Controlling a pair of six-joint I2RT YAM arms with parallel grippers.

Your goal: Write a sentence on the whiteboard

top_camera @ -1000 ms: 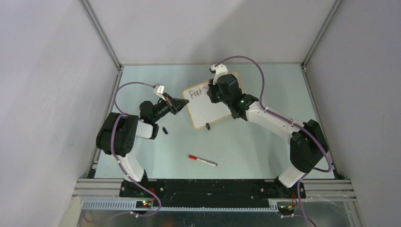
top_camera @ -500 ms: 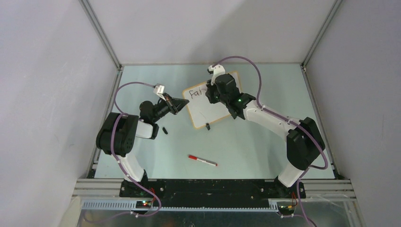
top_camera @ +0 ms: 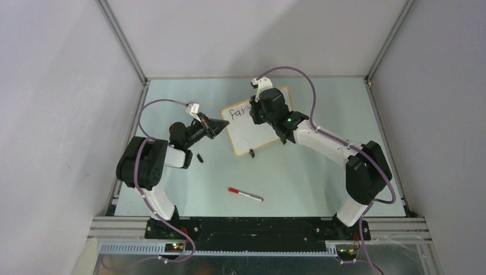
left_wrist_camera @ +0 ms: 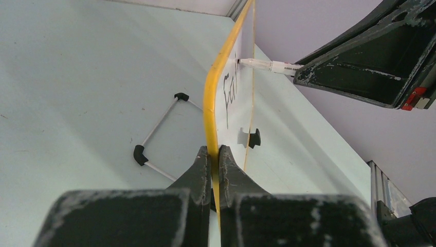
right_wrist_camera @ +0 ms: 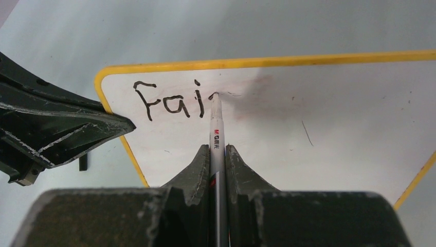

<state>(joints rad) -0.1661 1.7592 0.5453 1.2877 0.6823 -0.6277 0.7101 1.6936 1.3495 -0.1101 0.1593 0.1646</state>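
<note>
The whiteboard (top_camera: 245, 139), white with a yellow-orange frame, stands tilted at mid-table. My left gripper (left_wrist_camera: 215, 154) is shut on its left frame edge (left_wrist_camera: 208, 98), also seen in the top view (top_camera: 223, 126). My right gripper (right_wrist_camera: 218, 150) is shut on a white marker (right_wrist_camera: 216, 123). The marker tip touches the board just right of the black letters "Fai" (right_wrist_camera: 167, 103), the part of the sentence that shows. From above, the right gripper (top_camera: 259, 112) covers the board's upper right part (right_wrist_camera: 334, 118).
A second marker with a red cap (top_camera: 245, 194) lies on the table near the front. A small black cap (top_camera: 200, 157) lies beside the left arm. A black clip foot (top_camera: 251, 152) sits on the board's lower edge. A wire stand (left_wrist_camera: 159, 135) shows behind the board.
The right arm has edged slightly to the left over the board with the marker. The left arm and the whiteboard have not moved.
</note>
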